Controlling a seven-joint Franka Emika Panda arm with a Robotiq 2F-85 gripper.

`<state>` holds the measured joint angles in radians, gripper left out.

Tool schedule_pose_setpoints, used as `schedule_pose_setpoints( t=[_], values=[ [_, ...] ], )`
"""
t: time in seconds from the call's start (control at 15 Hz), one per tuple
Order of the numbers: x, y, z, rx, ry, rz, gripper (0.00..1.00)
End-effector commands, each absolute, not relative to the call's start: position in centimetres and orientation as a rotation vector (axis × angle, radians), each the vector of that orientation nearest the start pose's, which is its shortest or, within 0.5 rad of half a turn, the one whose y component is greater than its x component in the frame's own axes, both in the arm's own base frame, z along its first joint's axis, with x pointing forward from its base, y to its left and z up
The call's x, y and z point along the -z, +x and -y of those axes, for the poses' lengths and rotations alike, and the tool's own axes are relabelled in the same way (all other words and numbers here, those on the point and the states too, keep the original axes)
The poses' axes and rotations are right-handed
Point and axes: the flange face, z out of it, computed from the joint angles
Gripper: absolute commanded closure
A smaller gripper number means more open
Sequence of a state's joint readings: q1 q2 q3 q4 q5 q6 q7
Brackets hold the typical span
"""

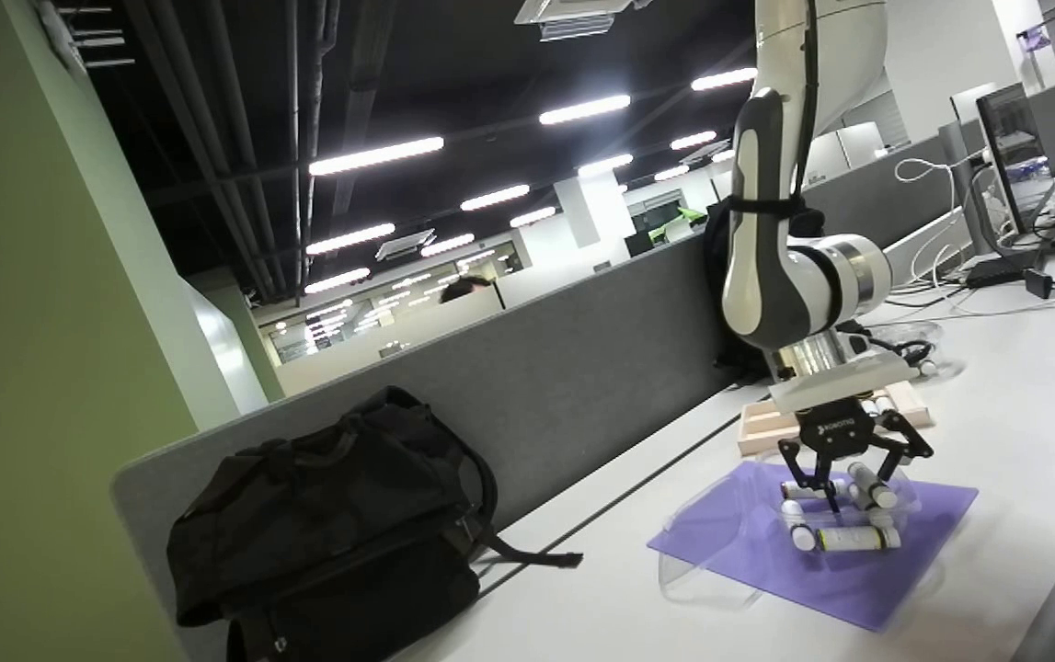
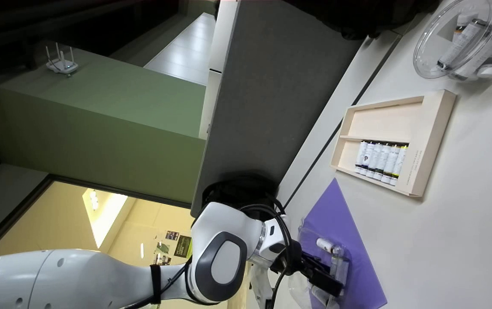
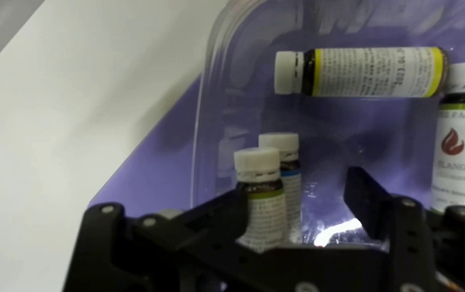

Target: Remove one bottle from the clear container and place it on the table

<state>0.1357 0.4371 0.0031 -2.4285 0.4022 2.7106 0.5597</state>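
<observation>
The clear container (image 3: 202, 121) is a see-through plastic box on a purple mat (image 3: 151, 182). Several white-capped bottles are in it. A yellow-banded bottle (image 3: 374, 73) lies on its side; it also shows in an exterior view (image 1: 849, 538). A flame-logo bottle (image 3: 461, 158) is at the right. A green-banded bottle (image 3: 262, 198) and a blue-banded bottle (image 3: 292, 182) point up between my fingers. My gripper (image 3: 299, 202) is open over the container. Its left finger overlaps the green-banded bottle; I cannot tell if they touch. A gap separates the bottles from the right finger. The table (image 3: 54, 134) is white.
A pale wooden box (image 2: 436, 128) with several paint tubes stands beside the mat. A round clear tub (image 2: 417, 56) with tubes is farther off. A clear plastic lid-like piece (image 1: 706, 552) overlaps the mat's edge. A black backpack (image 1: 325, 524) leans on the grey partition (image 1: 573, 368).
</observation>
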Motion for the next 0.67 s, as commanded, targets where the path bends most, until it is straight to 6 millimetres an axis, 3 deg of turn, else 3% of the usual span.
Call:
schedule_pose_setpoints(
  t=[0.0,0.6],
  values=[
    [-10.8,46.5,-5.3,-0.301,-2.830,-1.221,0.00],
    [-9.3,46.3,-6.4,-0.262,-2.886,-1.188,0.00]
  ],
)
